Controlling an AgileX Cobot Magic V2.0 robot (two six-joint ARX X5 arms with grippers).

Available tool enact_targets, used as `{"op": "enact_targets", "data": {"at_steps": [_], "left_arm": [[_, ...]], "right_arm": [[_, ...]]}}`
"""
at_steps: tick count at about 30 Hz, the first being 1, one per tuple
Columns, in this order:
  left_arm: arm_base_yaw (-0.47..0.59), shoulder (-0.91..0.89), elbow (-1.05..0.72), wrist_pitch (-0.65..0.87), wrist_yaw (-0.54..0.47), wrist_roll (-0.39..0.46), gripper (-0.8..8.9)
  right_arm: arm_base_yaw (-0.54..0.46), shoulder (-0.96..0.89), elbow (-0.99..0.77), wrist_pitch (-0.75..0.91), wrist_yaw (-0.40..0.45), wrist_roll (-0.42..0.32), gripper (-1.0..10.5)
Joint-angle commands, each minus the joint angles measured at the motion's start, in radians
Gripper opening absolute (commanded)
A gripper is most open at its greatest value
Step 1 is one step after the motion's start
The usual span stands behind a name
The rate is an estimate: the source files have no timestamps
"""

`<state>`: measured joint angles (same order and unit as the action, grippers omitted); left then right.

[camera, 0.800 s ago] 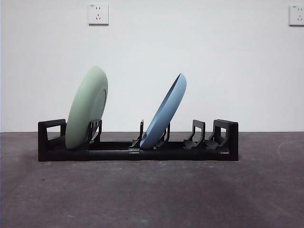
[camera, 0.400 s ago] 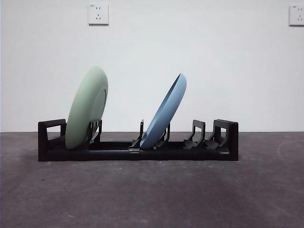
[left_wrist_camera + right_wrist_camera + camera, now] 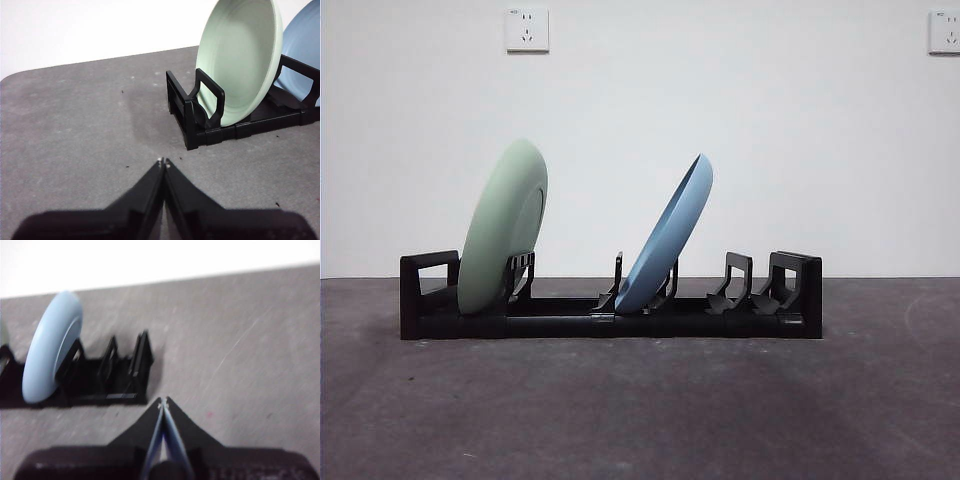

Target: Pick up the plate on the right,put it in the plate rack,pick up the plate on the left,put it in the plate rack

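Note:
The long black plate rack [image 3: 610, 305] lies across the table. A pale green plate [image 3: 503, 226] stands tilted in its left end slots, and a light blue plate [image 3: 667, 235] leans in the middle slots. My left gripper [image 3: 163, 162] is shut and empty, hovering off the rack's left end [image 3: 200, 112], apart from the green plate [image 3: 240, 60]. My right gripper [image 3: 163, 401] is shut and empty, off the rack's right end [image 3: 135, 372], with the blue plate [image 3: 51, 352] beyond it. Neither gripper shows in the front view.
The dark grey table top [image 3: 640, 400] stretches around the rack. A white wall with two outlets [image 3: 526, 30] stands behind. The rack's two right prong pairs [image 3: 732, 285] hold nothing.

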<state>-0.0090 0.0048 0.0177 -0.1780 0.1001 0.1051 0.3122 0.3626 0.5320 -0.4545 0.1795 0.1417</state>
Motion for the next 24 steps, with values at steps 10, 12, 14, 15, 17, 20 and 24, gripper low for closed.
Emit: {"op": "enact_targets", "data": {"at_steps": [10, 12, 14, 15, 17, 20, 24], "left_arm": [[0.003, -0.003, -0.014, 0.003, 0.005, 0.008, -0.03], [0.003, -0.003, -0.014, 0.003, 0.005, 0.008, -0.04], [0.003, -0.003, -0.014, 0.003, 0.005, 0.008, -0.03], [0.003, -0.003, -0.014, 0.003, 0.005, 0.008, -0.03], [0.003, -0.003, -0.014, 0.003, 0.005, 0.008, -0.03], [0.003, -0.003, -0.014, 0.003, 0.005, 0.008, -0.04], [0.003, -0.003, -0.014, 0.003, 0.005, 0.008, -0.03]], "right_arm": [[-0.067, -0.321, -0.340, 0.257, 0.002, -0.087, 0.0], [-0.067, -0.361, -0.406, 0.296, 0.002, -0.086, 0.0], [-0.068, -0.361, -0.452, 0.320, -0.030, -0.083, 0.0], [-0.068, -0.361, -0.466, 0.318, -0.050, -0.083, 0.0], [-0.067, -0.361, -0.489, 0.312, -0.106, -0.084, 0.0], [-0.068, -0.361, -0.511, 0.313, -0.168, -0.087, 0.0], [-0.073, -0.361, -0.526, 0.279, -0.180, -0.088, 0.0]]}}
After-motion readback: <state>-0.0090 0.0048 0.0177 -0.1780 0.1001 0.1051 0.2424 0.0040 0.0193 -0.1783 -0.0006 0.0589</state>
